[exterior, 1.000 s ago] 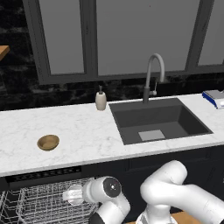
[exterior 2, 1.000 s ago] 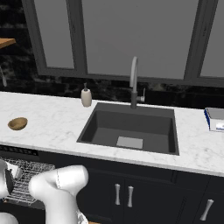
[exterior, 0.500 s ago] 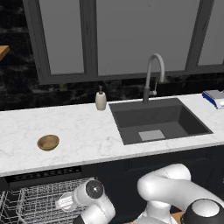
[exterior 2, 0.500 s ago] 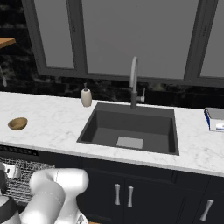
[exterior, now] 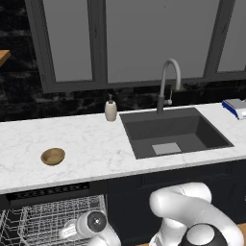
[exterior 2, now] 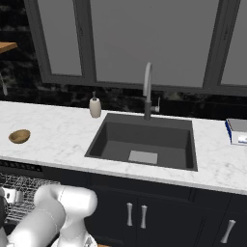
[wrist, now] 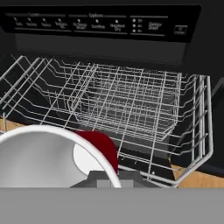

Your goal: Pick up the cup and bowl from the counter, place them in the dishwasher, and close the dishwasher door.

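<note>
While the red cup hung clenched in the gripper just above the white wire rack of the open dishwasher, the arm had swung lower and leftward toward that rack than a second before. Release looked close. Above the dishwasher, the wooden bowl sat untouched on the marble counter, well left of the sink.

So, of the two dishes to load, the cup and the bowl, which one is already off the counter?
The red cup: the gripper holds it over the dishwasher rack. The tan bowl sits on the white counter, left of the sink.
</note>
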### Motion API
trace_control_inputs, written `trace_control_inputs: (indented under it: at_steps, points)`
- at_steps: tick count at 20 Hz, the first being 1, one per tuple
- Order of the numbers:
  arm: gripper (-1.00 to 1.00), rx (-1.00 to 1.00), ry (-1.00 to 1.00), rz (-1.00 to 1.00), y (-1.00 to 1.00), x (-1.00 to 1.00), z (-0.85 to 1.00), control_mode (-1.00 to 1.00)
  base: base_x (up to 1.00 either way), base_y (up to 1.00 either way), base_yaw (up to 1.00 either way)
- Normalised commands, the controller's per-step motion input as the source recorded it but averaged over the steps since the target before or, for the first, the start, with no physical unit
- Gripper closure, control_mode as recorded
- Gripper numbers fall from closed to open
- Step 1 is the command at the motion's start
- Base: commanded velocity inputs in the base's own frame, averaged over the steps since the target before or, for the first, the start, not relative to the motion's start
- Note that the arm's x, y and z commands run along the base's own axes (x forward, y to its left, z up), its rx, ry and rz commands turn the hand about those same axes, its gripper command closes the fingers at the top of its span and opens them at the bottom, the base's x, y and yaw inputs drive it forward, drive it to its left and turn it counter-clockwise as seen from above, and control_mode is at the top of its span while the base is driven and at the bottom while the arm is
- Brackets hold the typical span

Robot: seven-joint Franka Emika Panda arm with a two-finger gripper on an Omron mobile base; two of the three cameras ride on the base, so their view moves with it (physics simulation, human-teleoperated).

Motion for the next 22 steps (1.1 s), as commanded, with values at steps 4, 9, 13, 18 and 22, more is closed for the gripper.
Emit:
trace_control_inputs:
  at_steps: [4, 9, 13, 18, 22]
  points:
    - [1.00, 0.00, 0.00, 0.00, 0.01, 0.14, -0.47, -1.00, 0.00, 0.00, 0.00]
    - [1.00, 0.00, -0.01, 0.00, 0.00, 0.18, -0.39, -1.00, 0.00, 0.00, 0.00]
    - [1.00, 0.03, -0.05, 0.00, 0.00, 0.17, -0.28, -1.00, 0.00, 0.00, 0.00]
    - [1.00, 0.00, -0.11, 0.00, 0.00, 0.29, -0.19, -1.00, 0.00, 0.00, 0.00]
    - [1.00, 0.00, -0.08, 0.00, 0.00, 0.37, -0.18, -1.00, 0.00, 0.00, 0.00]
